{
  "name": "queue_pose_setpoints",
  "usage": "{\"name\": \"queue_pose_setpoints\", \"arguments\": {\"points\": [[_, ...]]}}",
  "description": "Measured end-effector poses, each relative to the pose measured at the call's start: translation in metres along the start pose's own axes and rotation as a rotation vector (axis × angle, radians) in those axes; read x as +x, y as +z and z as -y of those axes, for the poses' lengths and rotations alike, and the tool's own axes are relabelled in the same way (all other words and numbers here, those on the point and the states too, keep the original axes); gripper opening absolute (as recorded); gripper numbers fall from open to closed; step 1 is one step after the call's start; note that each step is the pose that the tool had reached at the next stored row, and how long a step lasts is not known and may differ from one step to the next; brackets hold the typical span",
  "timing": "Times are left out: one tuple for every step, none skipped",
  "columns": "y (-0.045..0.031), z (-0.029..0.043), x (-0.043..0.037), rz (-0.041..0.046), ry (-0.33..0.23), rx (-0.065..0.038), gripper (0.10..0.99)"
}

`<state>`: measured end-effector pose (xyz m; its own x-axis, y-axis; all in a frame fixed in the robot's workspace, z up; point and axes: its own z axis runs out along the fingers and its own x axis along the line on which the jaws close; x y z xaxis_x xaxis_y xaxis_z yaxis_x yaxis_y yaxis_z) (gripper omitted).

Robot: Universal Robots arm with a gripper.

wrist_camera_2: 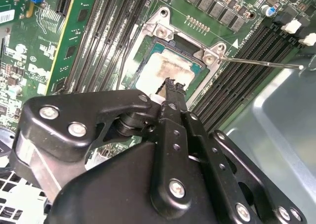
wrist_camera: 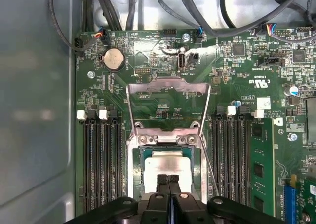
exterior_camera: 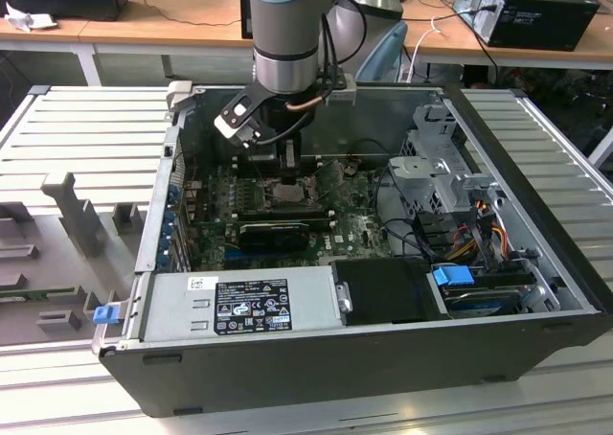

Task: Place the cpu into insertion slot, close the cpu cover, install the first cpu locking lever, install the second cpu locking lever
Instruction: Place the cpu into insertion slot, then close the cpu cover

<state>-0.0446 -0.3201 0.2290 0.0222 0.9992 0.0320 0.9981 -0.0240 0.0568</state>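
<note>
The cpu (wrist_camera: 165, 166), a square chip with a smeared silver-grey top, lies flat in the insertion slot (wrist_camera: 134, 165) on the green motherboard; it also shows in the second wrist view (wrist_camera_2: 160, 73). The cpu cover (wrist_camera: 168, 86), a thin silver frame, is swung open and stands up at the hinge side of the socket. A thin locking lever (wrist_camera_2: 261, 62) sticks out beside the socket, unlatched. My gripper (wrist_camera: 168, 178) is shut, its two black fingertips pressed together with nothing between them, just over the chip's near edge. In the exterior view the gripper (exterior_camera: 287, 159) hangs over the socket (exterior_camera: 287, 192).
Long black memory slots (wrist_camera: 101, 160) flank the socket on both sides. A black graphics card (exterior_camera: 273, 232) lies close in front of it, with the grey power supply (exterior_camera: 239, 306) nearer. Cables (exterior_camera: 402, 181) and a drive cage (exterior_camera: 445, 167) fill the exterior view's right side of the case.
</note>
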Motion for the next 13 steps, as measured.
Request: {"name": "queue_pose_setpoints", "arguments": {"points": [[-0.0013,-0.0001,0.0000,0.0000,0.000,0.000,0.106],[-0.0021,-0.0001,0.0001,-0.0002,0.000,0.000,0.106],[-0.0022,-0.0004,0.0001,-0.0002,0.000,0.000,0.106],[-0.0023,-0.0015,-0.0007,-0.0004,0.000,0.001,0.106],[-0.0022,-0.0039,-0.0038,-0.0129,0.001,0.003,0.106],[-0.0021,-0.0051,-0.0045,-0.0145,0.001,0.005,0.106],[-0.0021,-0.0061,-0.0050,-0.0152,0.001,0.005,0.106],[-0.0020,-0.0071,-0.0056,-0.0164,0.001,0.007,0.106],[-0.0020,-0.0075,-0.0057,-0.0175,0.001,0.007,0.106],[-0.0019,-0.0081,-0.0057,-0.0182,0.001,0.008,0.106],[-0.0020,-0.0087,-0.0057,-0.0182,0.001,0.009,0.106],[-0.0032,-0.0087,-0.0058,-0.0178,0.001,0.009,0.106],[-0.0061,-0.0089,-0.0056,-0.0181,0.001,0.009,0.106]]}}
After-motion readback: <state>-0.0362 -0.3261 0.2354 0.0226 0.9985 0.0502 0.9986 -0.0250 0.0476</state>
